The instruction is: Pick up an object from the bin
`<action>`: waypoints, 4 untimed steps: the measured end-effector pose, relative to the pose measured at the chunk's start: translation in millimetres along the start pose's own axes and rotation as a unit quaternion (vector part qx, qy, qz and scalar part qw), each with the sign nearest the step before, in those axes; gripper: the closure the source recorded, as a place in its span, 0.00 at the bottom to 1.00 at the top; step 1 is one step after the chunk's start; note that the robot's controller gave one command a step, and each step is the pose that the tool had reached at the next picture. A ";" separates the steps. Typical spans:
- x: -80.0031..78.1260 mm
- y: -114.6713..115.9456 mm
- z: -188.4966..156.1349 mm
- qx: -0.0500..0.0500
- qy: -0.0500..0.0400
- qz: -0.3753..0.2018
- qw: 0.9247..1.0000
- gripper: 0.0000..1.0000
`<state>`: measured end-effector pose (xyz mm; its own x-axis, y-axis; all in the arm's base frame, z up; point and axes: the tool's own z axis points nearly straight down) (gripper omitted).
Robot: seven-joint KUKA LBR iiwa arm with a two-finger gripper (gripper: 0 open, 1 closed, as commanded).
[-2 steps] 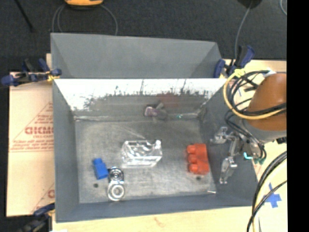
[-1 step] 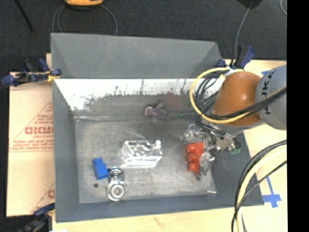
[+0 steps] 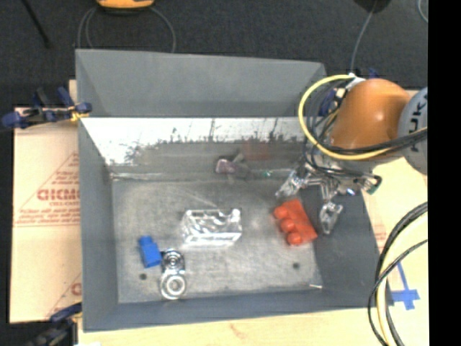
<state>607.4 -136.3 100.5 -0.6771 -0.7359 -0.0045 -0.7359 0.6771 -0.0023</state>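
Observation:
My gripper [image 3: 310, 202] hangs at the right side of the bin with its two fingers spread open. One fingertip [image 3: 289, 187] is just above and left of a red studded brick [image 3: 294, 223]. The other fingertip [image 3: 330, 217] is close to the brick's right side. The brick lies flat on the bin floor and tilted, its upper end below the gap between the fingers. Nothing is clamped between them.
A clear plastic piece [image 3: 211, 227] lies in the middle of the floor. A small blue brick [image 3: 148, 251] and a round metal part [image 3: 173, 274] sit at the front left. A small grey thing [image 3: 229, 166] rests by the back wall. The orange-covered arm reaches in from the right.

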 end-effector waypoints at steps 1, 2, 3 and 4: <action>-26.8 2.2 25.1 0.002 -0.001 -0.150 0.989 0.00; -29.0 1.4 23.9 0.005 -0.005 -0.148 0.989 1.00; -57.9 62.3 -17.8 -0.001 0.000 -0.139 0.990 1.00; -57.7 63.3 -119.2 0.004 -0.001 -0.137 0.991 1.00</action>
